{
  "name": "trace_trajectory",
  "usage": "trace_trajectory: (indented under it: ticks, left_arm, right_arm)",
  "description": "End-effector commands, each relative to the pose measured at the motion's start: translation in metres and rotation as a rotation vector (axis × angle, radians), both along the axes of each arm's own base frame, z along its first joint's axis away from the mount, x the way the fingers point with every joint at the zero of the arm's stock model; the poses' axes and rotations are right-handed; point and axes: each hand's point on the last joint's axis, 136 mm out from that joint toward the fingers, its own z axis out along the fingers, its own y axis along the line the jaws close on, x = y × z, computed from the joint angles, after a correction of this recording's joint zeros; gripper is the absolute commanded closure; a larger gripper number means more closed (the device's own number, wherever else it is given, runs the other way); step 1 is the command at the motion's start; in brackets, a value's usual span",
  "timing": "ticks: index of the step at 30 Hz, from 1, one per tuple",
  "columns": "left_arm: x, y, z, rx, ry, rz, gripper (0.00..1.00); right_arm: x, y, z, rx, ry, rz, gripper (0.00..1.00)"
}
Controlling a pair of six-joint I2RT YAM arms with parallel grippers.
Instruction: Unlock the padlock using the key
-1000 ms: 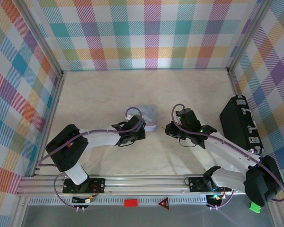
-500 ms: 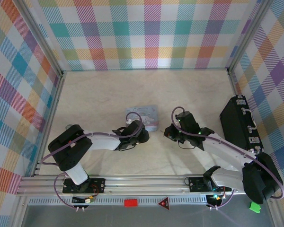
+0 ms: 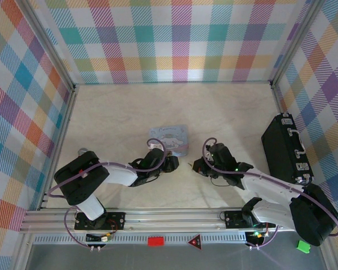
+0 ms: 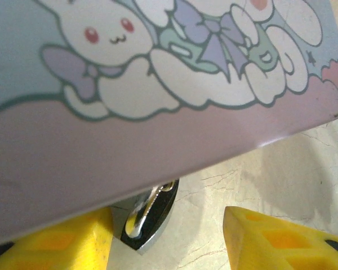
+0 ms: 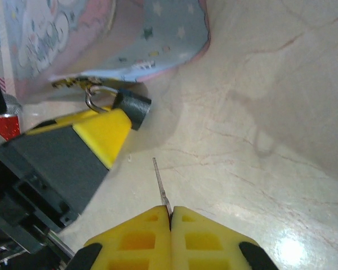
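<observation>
The small dark padlock (image 4: 149, 216) with its silver shackle hangs at the lower edge of the pastel blue cartoon tin (image 4: 158, 84). It lies between the yellow fingers of my left gripper (image 4: 169, 247), which stands open; the lock rests close to the left finger (image 4: 56, 242), with a wide gap on the other side. In the right wrist view the padlock (image 5: 132, 108) sits against that yellow finger (image 5: 98, 135). My right gripper (image 5: 170, 209) is shut on the key (image 5: 160, 185), whose thin blade points toward the lock, a short way off. From above, the two grippers (image 3: 170, 164) (image 3: 194, 165) face each other below the tin (image 3: 172, 139).
A big black case (image 3: 284, 149) stands at the right side near the checked wall. Bare marble tabletop (image 3: 118, 112) stretches behind and to the left of the tin. Checked walls close in the left, back and right.
The left gripper has barely moved from the tin's front corner. The right gripper has moved left and nearer, closing the gap between the two.
</observation>
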Motion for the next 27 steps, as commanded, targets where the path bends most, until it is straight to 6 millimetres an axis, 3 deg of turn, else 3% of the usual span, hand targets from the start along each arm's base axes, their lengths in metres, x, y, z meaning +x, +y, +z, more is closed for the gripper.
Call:
trace_trajectory:
  ticks: [1, 7, 11, 16, 21, 27]
  left_arm:
    - [0.010, 0.002, 0.000, -0.008, -0.040, 0.005, 0.48]
    - [0.016, 0.003, -0.001, -0.006, -0.048, 0.014, 0.56]
    - [0.016, 0.002, -0.001, -0.009, -0.048, 0.008, 0.70]
    - [0.015, 0.007, 0.003, -0.013, -0.053, 0.027, 0.73]
    - [0.013, 0.011, 0.004, -0.022, -0.055, 0.039, 0.79]
    - [0.010, 0.018, 0.007, -0.036, -0.053, 0.066, 0.80]
  right_arm:
    - [0.008, 0.010, 0.015, 0.049, -0.087, -0.005, 1.00]
    - [0.005, 0.009, 0.003, 0.031, -0.068, -0.019, 1.00]
    - [0.003, 0.009, -0.002, 0.023, -0.049, -0.023, 1.00]
    - [0.002, 0.013, -0.010, 0.030, 0.025, -0.045, 1.00]
    - [0.003, 0.029, -0.011, 0.090, 0.081, -0.036, 1.00]
    - [0.003, 0.029, -0.020, 0.073, 0.121, -0.050, 1.00]
